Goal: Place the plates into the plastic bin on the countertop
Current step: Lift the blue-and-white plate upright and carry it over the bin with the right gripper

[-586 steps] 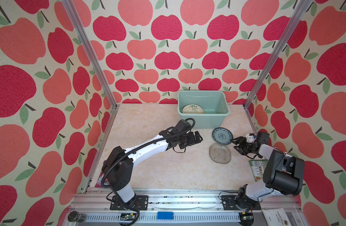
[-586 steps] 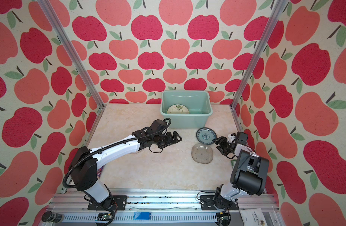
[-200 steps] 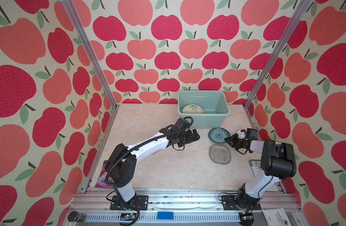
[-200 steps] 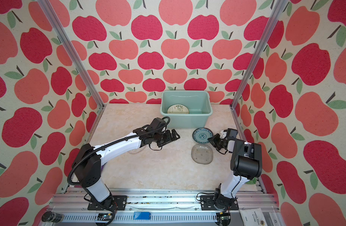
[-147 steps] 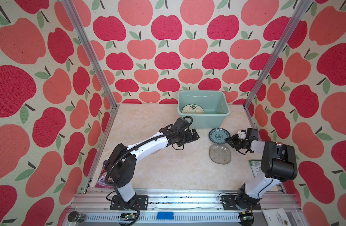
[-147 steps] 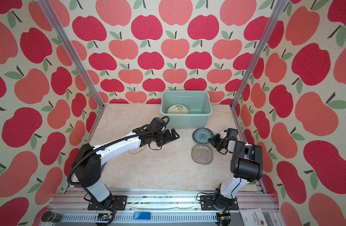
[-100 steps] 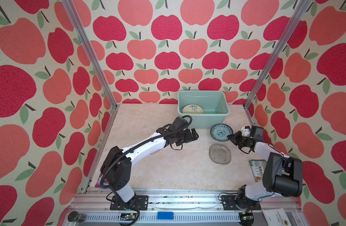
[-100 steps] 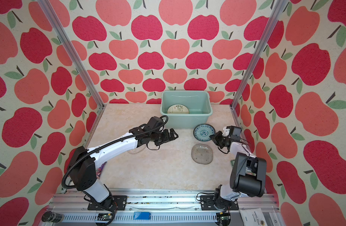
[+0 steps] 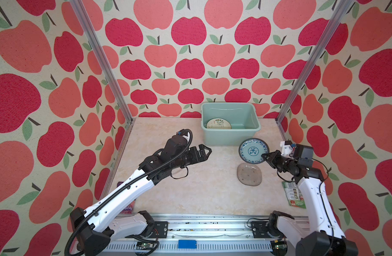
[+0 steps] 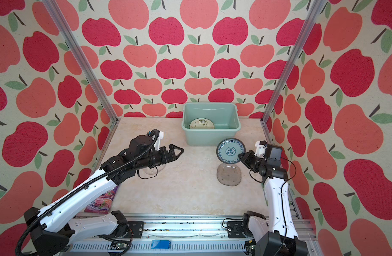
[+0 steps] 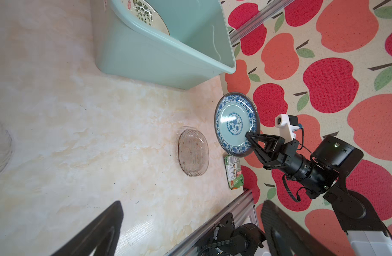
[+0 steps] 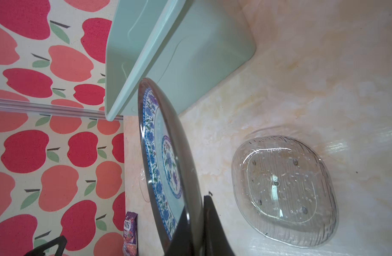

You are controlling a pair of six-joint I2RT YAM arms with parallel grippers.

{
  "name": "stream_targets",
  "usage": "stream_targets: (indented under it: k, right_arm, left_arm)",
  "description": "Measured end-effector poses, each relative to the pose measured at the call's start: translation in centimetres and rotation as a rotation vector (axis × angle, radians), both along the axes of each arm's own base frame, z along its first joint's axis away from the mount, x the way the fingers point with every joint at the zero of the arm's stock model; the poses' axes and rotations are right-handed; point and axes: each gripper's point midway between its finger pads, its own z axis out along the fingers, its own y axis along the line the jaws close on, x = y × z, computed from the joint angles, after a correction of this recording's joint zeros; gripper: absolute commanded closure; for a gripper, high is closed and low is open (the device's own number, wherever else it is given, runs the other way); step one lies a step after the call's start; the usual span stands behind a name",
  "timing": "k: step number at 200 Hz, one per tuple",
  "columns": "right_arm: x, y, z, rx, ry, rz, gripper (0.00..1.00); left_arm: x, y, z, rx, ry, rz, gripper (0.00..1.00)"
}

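Observation:
A blue patterned plate (image 9: 253, 150) (image 10: 230, 151) hangs tilted on edge above the countertop (image 9: 201, 188), just in front of the mint-green plastic bin (image 9: 230, 137) (image 10: 210, 137). My right gripper (image 9: 264, 155) (image 10: 241, 156) (image 12: 195, 221) is shut on its lower rim. A cream floral plate (image 9: 218, 124) (image 11: 146, 13) lies inside the bin. One clear glass plate (image 9: 249, 174) (image 12: 283, 188) rests flat below the held plate. Another glass plate (image 10: 151, 169) shows partly under my left arm. My left gripper (image 9: 207, 150) (image 11: 190, 206) hovers open and empty at mid-counter, left of the bin.
A purple snack packet (image 10: 102, 201) lies at the near left under the left arm. A green packet (image 9: 293, 195) (image 11: 234, 171) lies by the right wall beside the right arm. Apple-patterned walls and aluminium rails close in three sides.
My right gripper has raised the blue plate off the countertop and tipped it up on edge, a little nearer the bin. The left arm has risen and moved sideways.

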Motion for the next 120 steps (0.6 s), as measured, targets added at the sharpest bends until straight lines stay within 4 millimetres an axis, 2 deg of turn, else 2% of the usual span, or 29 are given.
stream_targets:
  k: [23,68,96,120]
  right_arm:
    - [-1.2,1.1,2.4,-0.005,-0.024,0.044,0.99]
    - [-2.1,2.5,7.7,-0.037,-0.074,0.118,0.99]
    - [-1.5,3.6,10.3,-0.06,-0.093,0.178,0.99]
    - [0.0,4.2,11.4,-0.082,-0.078,0.212,0.99]
  left_arm:
    - [-0.8,2.0,0.5,-0.009,-0.02,0.022,0.01]
    - [-0.7,4.8,1.8,-0.035,-0.069,0.075,0.01]
    - [-0.5,6.1,1.8,-0.073,-0.079,0.096,0.01]
    - [0.4,6.8,1.3,-0.129,-0.073,0.121,0.01]
